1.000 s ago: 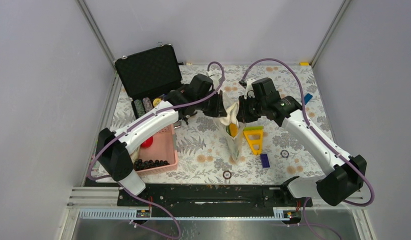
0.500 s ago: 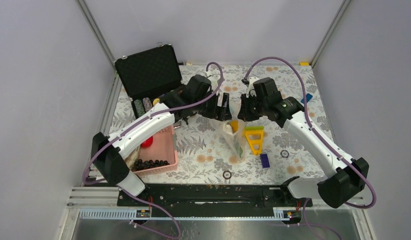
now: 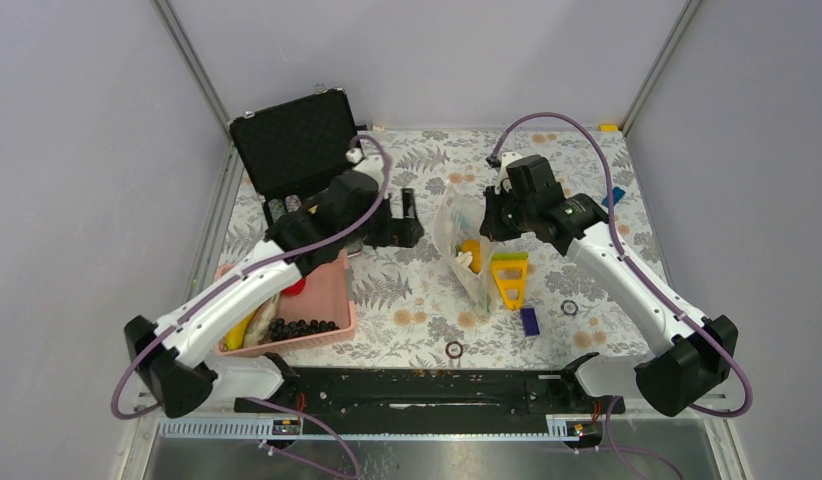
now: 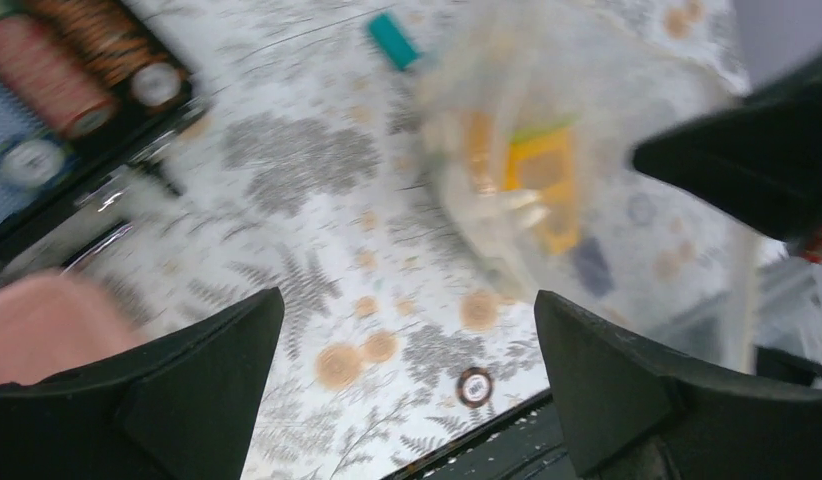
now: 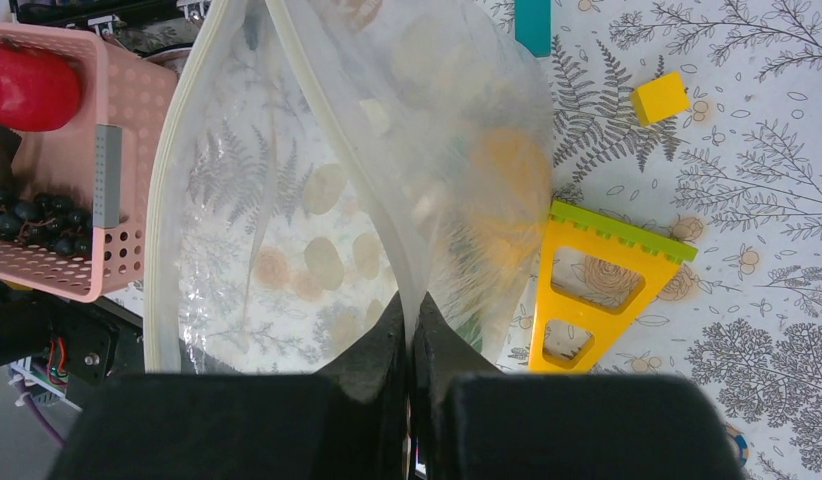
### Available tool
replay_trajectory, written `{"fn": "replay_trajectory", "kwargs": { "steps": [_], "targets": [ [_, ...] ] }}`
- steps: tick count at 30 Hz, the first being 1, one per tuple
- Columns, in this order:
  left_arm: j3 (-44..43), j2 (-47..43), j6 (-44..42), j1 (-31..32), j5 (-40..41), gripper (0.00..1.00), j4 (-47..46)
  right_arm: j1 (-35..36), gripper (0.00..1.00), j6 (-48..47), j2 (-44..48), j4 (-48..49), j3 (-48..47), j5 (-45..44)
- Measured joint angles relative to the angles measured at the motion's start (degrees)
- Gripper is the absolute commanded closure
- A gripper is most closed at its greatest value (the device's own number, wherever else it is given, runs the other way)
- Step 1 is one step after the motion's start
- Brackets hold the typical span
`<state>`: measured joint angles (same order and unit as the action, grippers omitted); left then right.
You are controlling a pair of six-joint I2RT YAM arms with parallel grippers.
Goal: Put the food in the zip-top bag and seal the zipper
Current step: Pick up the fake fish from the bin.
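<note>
The left gripper [image 3: 399, 212] has been pulling back from the zip-top bag [image 3: 465, 265]. It is now standing wide open and empty, near the one pink basket [image 3: 339, 300]. The right gripper [image 3: 486, 217] is holding up the bag's mouth.

From the left wrist, the bag is looking blurred above the desk [image 4: 317, 250].

From the right wrist, the closed jaws are pinching one lip of the zipper [image 5: 332, 130]. One orange [image 5: 507, 190] is lying inside the bag, and the other food there is hard to make out. One red fruit [image 5: 32, 88] and one grape bunch [image 5: 12, 215] are showing in the basket, cut off by the frame edge.

A: Left gripper [image 3: 397, 214]?
B: Jaws spread wide, holding nothing. Arm stretched forward, wrist pointing right.
A: Right gripper [image 5: 411, 335]?
B: Fingers pinched together on bag [image 5: 287, 200] edge. Arm reaches in toward centre, elbow bent.
</note>
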<state>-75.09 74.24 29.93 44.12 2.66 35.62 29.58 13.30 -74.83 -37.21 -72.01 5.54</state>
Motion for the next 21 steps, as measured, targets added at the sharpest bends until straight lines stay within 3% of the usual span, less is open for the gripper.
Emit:
{"fn": "replay_trajectory", "kwargs": {
  "steps": [12, 16, 21],
  "targets": [
    [21.0, -18.3, 21.2, -16.3, 25.1, 0.03, 17.6, 0.0, 0.96, 0.0, 0.0, 0.2, 0.3, -0.6],
    [21.7, -18.1, 24.7, -19.4, 30.6, 0.06, 21.5, 0.0, 0.96, 0.0, 0.0, 0.3, 0.3, -0.6],
    [21.6, -11.8, 25.2, -20.0, 35.1, 0.12, 22.6, 0.0, 0.96, 0.0, 0.0, 0.3, 0.3, -0.6]
  ]
}}
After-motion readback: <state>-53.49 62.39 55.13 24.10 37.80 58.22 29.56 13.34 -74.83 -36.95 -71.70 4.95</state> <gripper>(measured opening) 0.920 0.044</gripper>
